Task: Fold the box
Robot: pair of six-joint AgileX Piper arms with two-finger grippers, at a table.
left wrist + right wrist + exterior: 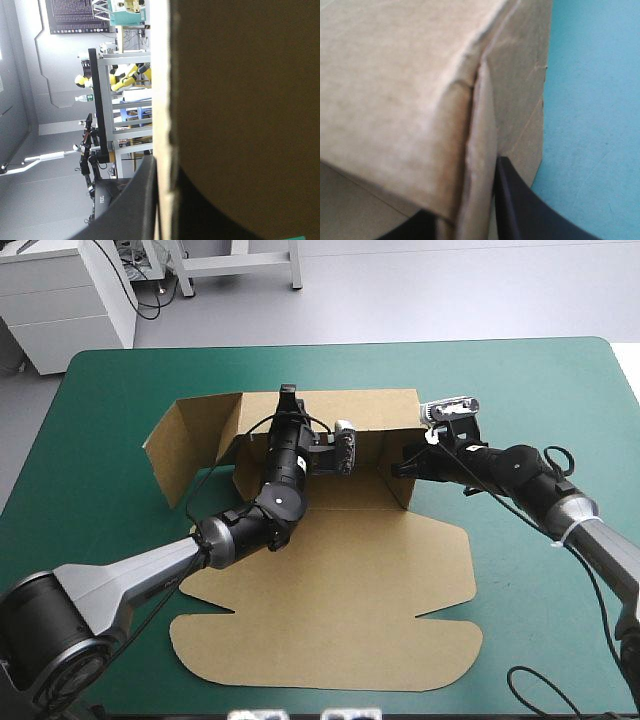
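1. I see the box (340,600) in the middle of the teal-green cover (560,380), its big rounded panel lying flat toward the table's near edge.
2. The far wall (375,410) stands upright. A side panel (185,445) splays out tilted on the left, and a short side wall (400,488) stands at the right.
3. My left gripper (288,398) sits on the near edge of the box's top panel. In its wrist view the board's pale edge runs between the black fingers (132,205), which are all but closed on it, so it has the box pinched.
4. My right gripper (405,465) is at the corner by the short side wall. Its wrist view shows the board clamped between its fingers (520,210), nearly closed on the sheet.
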